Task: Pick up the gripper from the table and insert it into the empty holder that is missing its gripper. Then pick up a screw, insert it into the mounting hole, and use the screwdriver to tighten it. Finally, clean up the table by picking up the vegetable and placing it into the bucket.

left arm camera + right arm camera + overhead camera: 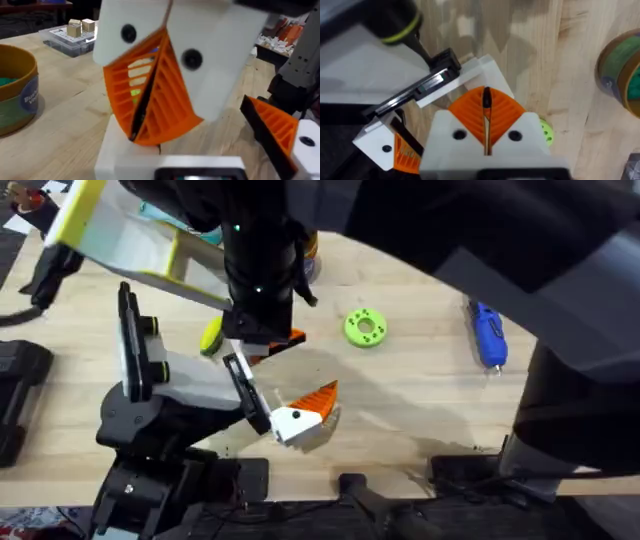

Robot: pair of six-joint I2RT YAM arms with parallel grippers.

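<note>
The holder is on the left arm, above the wooden surface (420, 395); the left arm's fingers (485, 112) are open, the right arm's pressed together, pinching nothing.

Pale wooden table (420, 395) with visible grain; glossy blue plastic screwdriver (488, 335); matt white plastic holder (200, 380).

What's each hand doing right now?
Left hand: open; nothing held.
Right hand: closed; any held item cannot be told.

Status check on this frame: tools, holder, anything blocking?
Left tool open, right tool shut, both at holder. Vegetable on table, not bucketed. Screwdriver lying apart, untouched.
</note>
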